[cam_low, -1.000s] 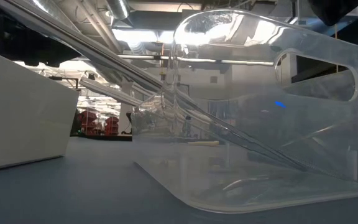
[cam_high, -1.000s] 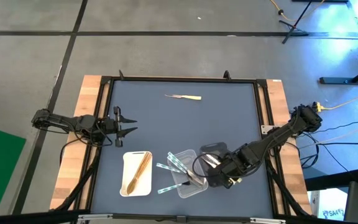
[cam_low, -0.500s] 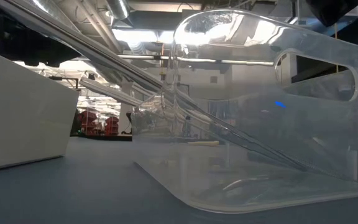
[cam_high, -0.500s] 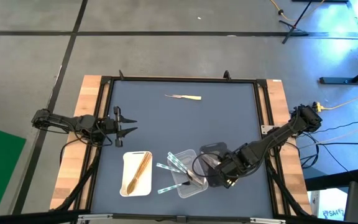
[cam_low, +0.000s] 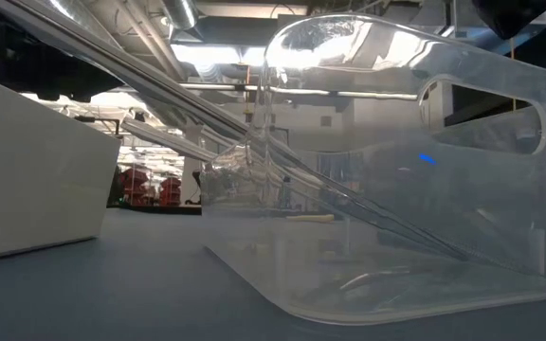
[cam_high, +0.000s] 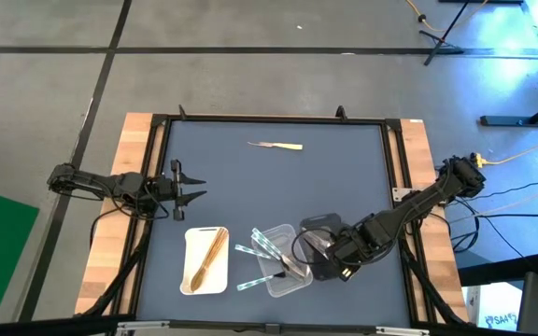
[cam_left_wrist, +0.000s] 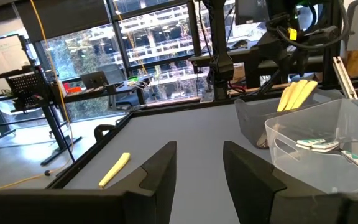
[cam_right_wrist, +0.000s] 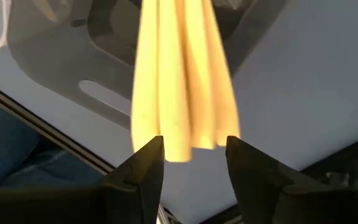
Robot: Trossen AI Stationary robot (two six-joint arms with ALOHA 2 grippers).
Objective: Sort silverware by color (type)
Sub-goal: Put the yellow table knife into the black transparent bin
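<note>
Beside the clear tray, right hand, yellow utensils between parted fingers.

The left claw hangs open by the surface's left edge, while the right claw, fingers parted, reaches low near the front edge.

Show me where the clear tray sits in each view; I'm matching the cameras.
High view: clear tray near the table's front edge, centre.
Low view: it fills the picture's right side.
Left wrist view: right side.
Right wrist view: not clearly in it.
Landmark: the black tray right beside it.
</note>
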